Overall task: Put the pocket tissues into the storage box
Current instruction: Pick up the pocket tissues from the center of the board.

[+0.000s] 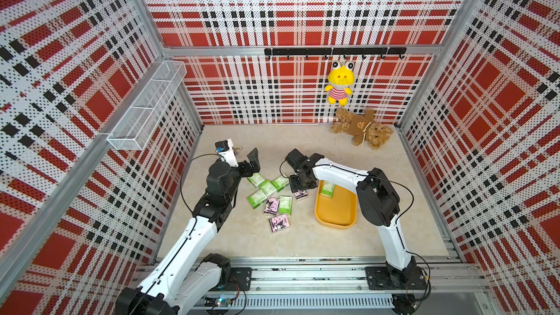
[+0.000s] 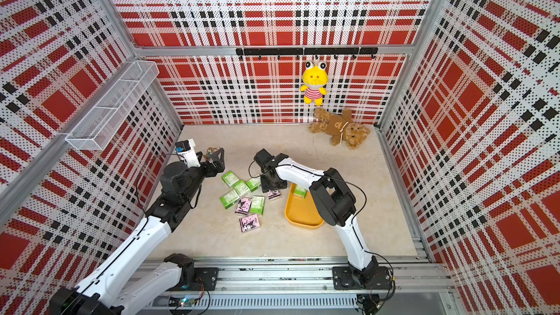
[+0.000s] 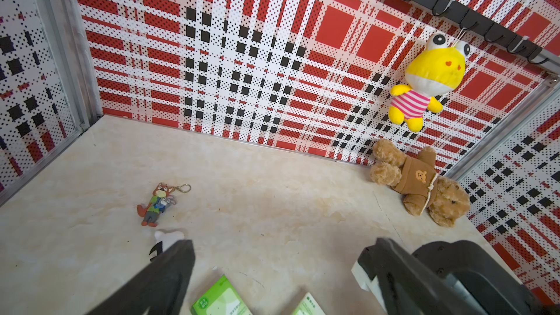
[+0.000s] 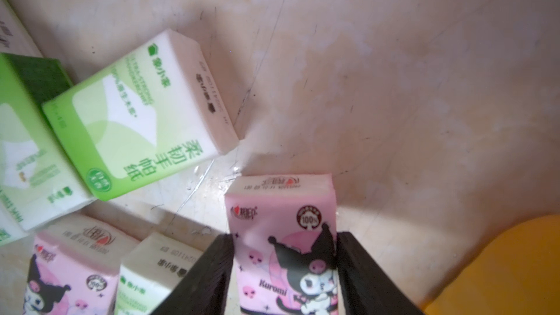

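1. Right pincer (image 4: pixel 285 237): jaws part open around both long sides of a pink packet (image 4: pixel 272 204), not yet gripping it. The packet looks flat on the worktop (image 4: pixel 394 86), not lifted yet.
2. Why this grip: the packet is flat, and taking it across the narrow width fits the jaw span and leaves the printed face up. Probably chosen because it is the loose one nearest the box.
3. Storage box (image 1: pixel 335 225): just beside that packet, toward the worktop's right edge, so only a short carry is needed. One green packet (image 1: pixel 328 189) already lies at its far end; the rest of the box floor is bare.
4. Loose packets (image 1: pixel 267 187): five green and two pink, clustered mid-worktop. Several touch or overlap at the corners.
5. Left pincer (image 1: pixel 250 163): jaws wide apart, nothing between them. It hangs over the far-left side of the cluster, apart from the right arm, likely waiting so the arms don't clash.
6. Progress: early, one of nine packets in. The next move needs the jaws closed, then a clean lift without dragging the neighbouring green packets.
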{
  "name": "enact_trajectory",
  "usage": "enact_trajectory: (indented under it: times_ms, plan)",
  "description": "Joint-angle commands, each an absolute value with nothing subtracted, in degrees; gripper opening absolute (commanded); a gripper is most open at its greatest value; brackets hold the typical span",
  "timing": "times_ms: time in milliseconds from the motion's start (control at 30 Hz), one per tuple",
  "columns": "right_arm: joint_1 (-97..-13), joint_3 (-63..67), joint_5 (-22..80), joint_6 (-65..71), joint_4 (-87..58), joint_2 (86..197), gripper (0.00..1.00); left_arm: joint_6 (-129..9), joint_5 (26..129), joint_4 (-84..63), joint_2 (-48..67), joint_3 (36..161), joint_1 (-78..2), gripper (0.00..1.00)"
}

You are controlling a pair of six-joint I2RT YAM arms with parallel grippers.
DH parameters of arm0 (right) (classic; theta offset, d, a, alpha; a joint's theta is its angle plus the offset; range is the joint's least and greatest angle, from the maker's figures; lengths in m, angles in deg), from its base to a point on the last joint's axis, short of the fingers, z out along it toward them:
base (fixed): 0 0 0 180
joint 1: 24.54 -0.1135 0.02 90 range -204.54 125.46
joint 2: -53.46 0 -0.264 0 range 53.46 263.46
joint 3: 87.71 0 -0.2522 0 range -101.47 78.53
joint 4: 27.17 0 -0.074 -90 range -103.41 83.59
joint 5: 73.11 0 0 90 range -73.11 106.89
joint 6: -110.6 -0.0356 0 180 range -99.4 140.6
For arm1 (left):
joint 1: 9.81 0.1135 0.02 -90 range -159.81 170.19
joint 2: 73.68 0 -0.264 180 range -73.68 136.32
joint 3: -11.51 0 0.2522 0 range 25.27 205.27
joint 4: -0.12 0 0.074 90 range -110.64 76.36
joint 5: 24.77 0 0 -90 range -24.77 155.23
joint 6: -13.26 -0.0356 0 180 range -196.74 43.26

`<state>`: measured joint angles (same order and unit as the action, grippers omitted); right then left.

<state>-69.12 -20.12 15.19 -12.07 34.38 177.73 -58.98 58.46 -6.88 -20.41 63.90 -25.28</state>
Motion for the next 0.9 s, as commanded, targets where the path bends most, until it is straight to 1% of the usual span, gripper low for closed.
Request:
enact_trajectory:
  times_ms: [0,133,267,433,600,700,767,867]
  plan:
    - [-69.45,-21.23,14.05,-11.80,36.20,179.40,0.63,-59.67,57.87,-7.40,-21.17,63.24,-25.19,0.99]
    - [-70.30,-21.10,13.40,-11.48,36.40,179.41,0.71,-59.58,57.86,-7.45,-21.34,63.15,-25.12,0.99]
    - [-70.76,-21.05,13.15,-9.80,36.29,179.58,0.72,-59.51,57.96,-7.40,-21.32,62.98,-25.12,0.99]
    - [-70.81,-21.48,12.09,-9.81,37.05,180.20,0.64,-59.43,58.05,-7.40,-21.19,62.89,-25.16,0.99]
    - [-71.16,-24.32,9.23,-9.64,39.83,181.05,0.60,-59.30,57.98,-7.16,-21.21,62.63,-25.11,0.99]
    - [-71.21,-25.06,9.46,-9.77,40.10,181.34,0.56,-59.08,58.20,-6.96,-21.16,62.36,-25.12,0.99]
    - [-71.26,-24.84,10.22,-10.20,39.26,180.38,0.52,-59.07,58.28,-6.96,-21.29,62.36,-25.13,0.99]
    - [-71.21,-24.52,11.32,-10.69,36.85,177.20,0.51,-59.24,57.96,-6.96,-21.42,62.27,-25.11,0.99]
